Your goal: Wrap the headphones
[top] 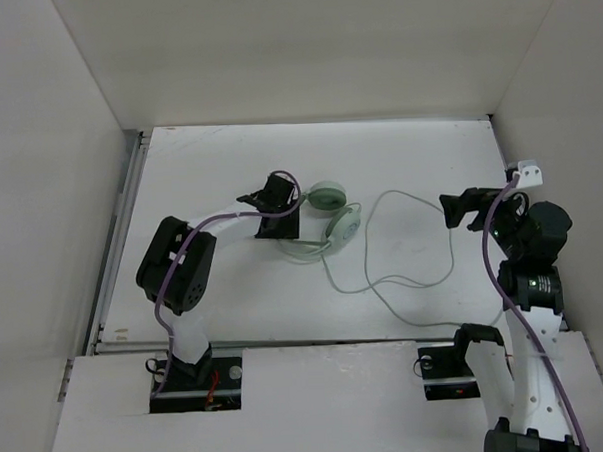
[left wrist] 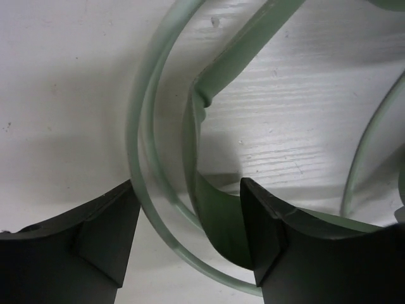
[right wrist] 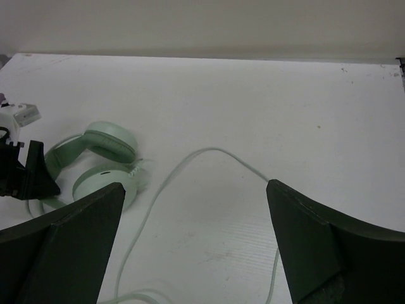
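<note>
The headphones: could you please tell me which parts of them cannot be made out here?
Top external: headband partly hidden by the left gripper; cable end too small.
Left wrist: ear cups cut off by frame edges.
Right wrist: cable's near stretch hidden behind the jaws of the right gripper and bottom edge.

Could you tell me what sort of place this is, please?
Probably a robot lab test cell: a white table boxed in by plain white walls, a left arm and right arm mounted at its near edge, mint-green headphones laid out between them.
</note>
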### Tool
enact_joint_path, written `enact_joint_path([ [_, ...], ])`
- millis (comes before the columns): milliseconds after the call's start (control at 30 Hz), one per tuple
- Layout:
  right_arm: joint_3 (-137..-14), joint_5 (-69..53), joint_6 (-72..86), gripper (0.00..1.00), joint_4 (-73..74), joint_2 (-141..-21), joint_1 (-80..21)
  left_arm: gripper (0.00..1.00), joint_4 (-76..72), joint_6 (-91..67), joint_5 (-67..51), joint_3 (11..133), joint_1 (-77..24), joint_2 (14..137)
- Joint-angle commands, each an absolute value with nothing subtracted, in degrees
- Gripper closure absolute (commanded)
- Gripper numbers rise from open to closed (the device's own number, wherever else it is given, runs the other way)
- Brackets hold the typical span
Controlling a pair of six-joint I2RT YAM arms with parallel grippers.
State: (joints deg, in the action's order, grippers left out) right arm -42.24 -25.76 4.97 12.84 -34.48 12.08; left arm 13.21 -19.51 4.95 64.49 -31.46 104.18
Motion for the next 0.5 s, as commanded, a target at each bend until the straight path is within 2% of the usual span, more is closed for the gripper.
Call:
enact_joint_path([
  [0,-42.8,-27.07,6.85,0.0,9.75,-33.58,13.58,0.44,12.13,-22.24,2.37,63.45,-31.25,104.32],
  [100,-42.63,-27.16,6.94,0.0,10.28,-32.7,14.28,0.62,11.25,-22.24,2.29,65.3,-30.89,107.04],
  [167,-42.63,-27.25,6.94,0.0,10.81,-32.26,14.72,0.79,10.9,-22.24,2.2,66.35,-31.07,108.45],
  [233,-42.63,-27.25,6.86,0.0,11.25,-31.82,15.07,0.91,10.81,-22.15,2.55,67.23,-31.59,109.51],
  [367,-42.28,-27.51,6.15,0.0,12.04,-31.29,15.43,1.0,9.93,-21.18,2.55,68.81,-32.56,110.04],
  [467,-41.92,-29.0,4.84,0.0,12.74,-31.11,15.16,1.0,10.11,-20.05,3.16,71.27,-33.0,108.38],
])
